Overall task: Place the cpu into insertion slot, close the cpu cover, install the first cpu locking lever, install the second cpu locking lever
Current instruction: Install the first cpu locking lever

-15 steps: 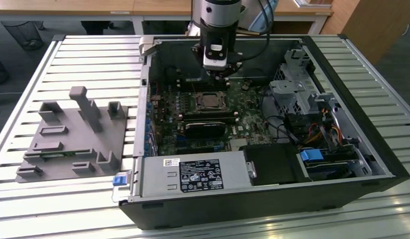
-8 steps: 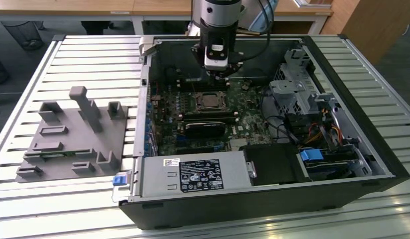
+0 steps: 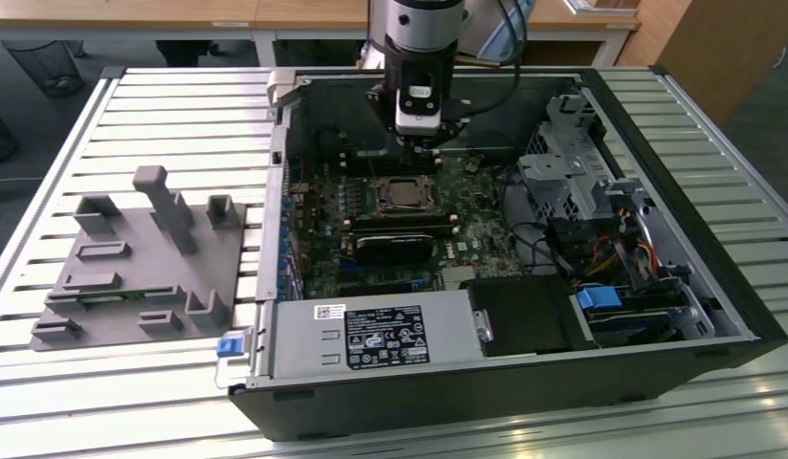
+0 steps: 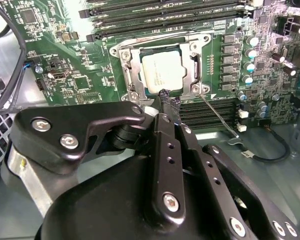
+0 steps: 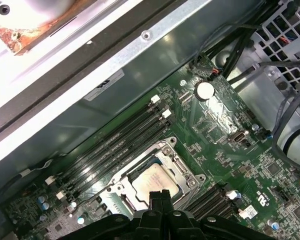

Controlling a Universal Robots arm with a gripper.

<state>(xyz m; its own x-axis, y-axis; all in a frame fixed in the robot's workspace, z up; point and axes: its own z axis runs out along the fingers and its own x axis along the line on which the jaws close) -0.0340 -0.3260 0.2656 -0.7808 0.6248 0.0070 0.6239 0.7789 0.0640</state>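
Slatted tabletop [image 3: 152,105], open PC case [image 3: 496,402]. Gripper [image 4: 165,96] tips together, empty, at cpu cover [image 4: 134,70] edge over seated cpu [image 4: 160,72]. Advice: press locking lever [image 4: 216,115] low, without scraping cpu.

Bare metal against matt black
The cpu [image 4: 161,71] has a satin silvery-beige metal face; the cpu cover [image 4: 133,70] is bright bare metal, the motherboard [image 4: 65,55] glossy green, the gripper [image 4: 165,96] matt black with shiny screw heads.
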